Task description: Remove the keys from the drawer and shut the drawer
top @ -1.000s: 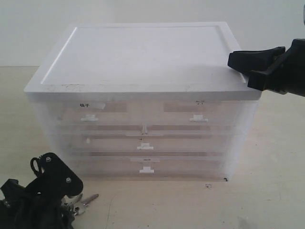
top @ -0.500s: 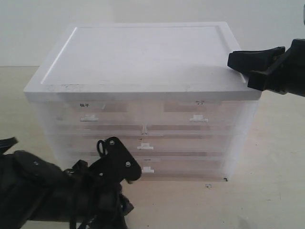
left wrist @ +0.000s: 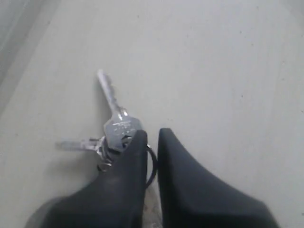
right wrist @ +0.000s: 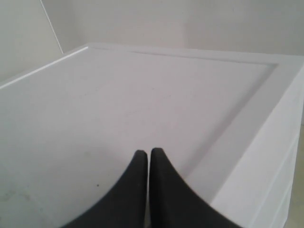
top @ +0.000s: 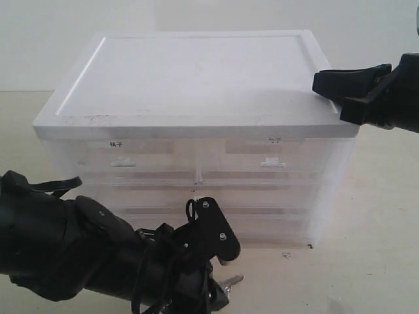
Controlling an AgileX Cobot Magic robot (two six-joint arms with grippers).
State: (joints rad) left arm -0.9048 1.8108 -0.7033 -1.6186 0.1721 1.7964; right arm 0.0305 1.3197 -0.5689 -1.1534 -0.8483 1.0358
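The keys [left wrist: 118,127], silver on a ring, hang from my left gripper [left wrist: 151,134], which is shut on the ring just above the tabletop. In the exterior view a key tip [top: 232,281] pokes out beside that gripper [top: 219,291], low in front of the white drawer cabinet [top: 196,85]. The drawer is one of two full-width fronts [top: 281,199] low in the cabinet. Both sit flush, their handles are hidden by my left arm, and I cannot tell which one it is. My right gripper [top: 319,82] [right wrist: 146,152] is shut and empty over the cabinet top's right edge.
Two half-width labelled drawers [top: 124,157] fill the cabinet's top row, both pushed in. The pale tabletop [top: 366,261] stretches to the right of the cabinet. My black left arm [top: 59,242] covers the lower left of the exterior view.
My left arm swung from the front left corner rightward across the cabinet's front, taking the keys with it. Its jaws closed early in that move. The right arm stayed still.
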